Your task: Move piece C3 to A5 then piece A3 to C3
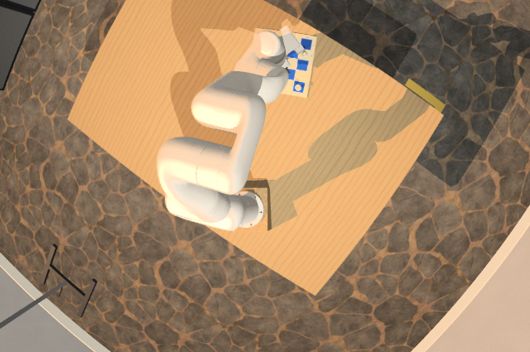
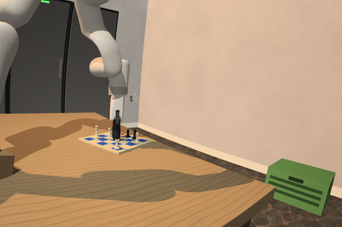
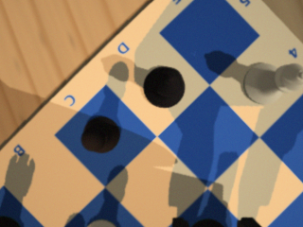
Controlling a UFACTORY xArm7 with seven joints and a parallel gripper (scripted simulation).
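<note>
The small blue and tan chessboard (image 1: 313,46) (image 2: 87,140) (image 3: 142,156) lies on the table. My gripper (image 2: 116,137) (image 3: 208,222) is low over square C3, its fingers slightly apart. A dark piece (image 3: 206,224) stands upright between the fingertips at the bottom edge of the wrist view. Black pieces stand on D5 (image 3: 164,87) and C5 (image 3: 100,134). Another dark piece (image 3: 8,222) shows at the A5 corner. A white piece (image 3: 265,82) stands on E4. The arm hides most of the board in the overhead view.
Other white pieces (image 2: 96,131) (image 2: 117,143) (image 2: 137,137) and black ones (image 2: 134,133) stand around the gripper. A wall rises well behind the board. A green box (image 2: 299,186) sits on the floor to the right. A wooden block (image 2: 5,163) is at the left.
</note>
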